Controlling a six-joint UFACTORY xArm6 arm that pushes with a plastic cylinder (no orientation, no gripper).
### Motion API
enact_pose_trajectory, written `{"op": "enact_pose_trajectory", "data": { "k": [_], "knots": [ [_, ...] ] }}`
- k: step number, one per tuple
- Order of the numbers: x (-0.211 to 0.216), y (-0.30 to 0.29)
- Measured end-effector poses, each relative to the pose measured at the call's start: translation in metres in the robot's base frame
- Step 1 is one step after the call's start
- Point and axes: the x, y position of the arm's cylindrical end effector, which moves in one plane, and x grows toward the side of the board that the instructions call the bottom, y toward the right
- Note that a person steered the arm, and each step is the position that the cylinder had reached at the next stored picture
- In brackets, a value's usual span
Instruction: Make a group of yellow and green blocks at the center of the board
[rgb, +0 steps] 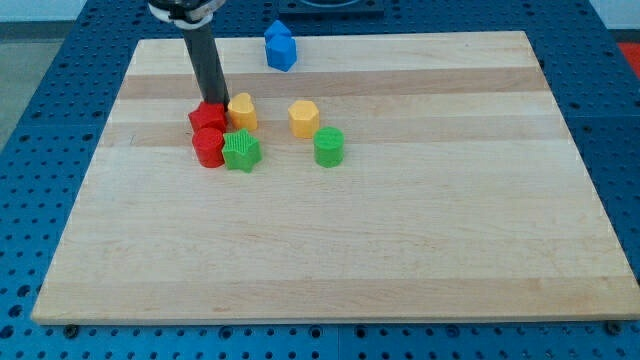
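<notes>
My dark rod comes down from the view's top left, and my tip (215, 102) rests at the top edge of a red block (207, 117). A yellow block (242, 110) sits just right of the tip. A second red block, a cylinder (209, 147), lies below the first. A green star-shaped block (241, 152) touches its right side. A yellow hexagonal block (304, 117) and a green cylinder (328, 147) stand further right, close together, near the board's upper middle.
A blue block (280, 46) stands at the top edge of the wooden board (330, 260). A blue perforated table surrounds the board on all sides.
</notes>
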Motion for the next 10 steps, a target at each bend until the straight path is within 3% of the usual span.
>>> {"op": "enact_pose_trajectory", "data": {
  "k": [3, 6, 8, 10],
  "knots": [
    [0.030, 0.000],
    [-0.025, -0.007],
    [0.010, 0.055],
    [0.016, 0.037]
  ]
}}
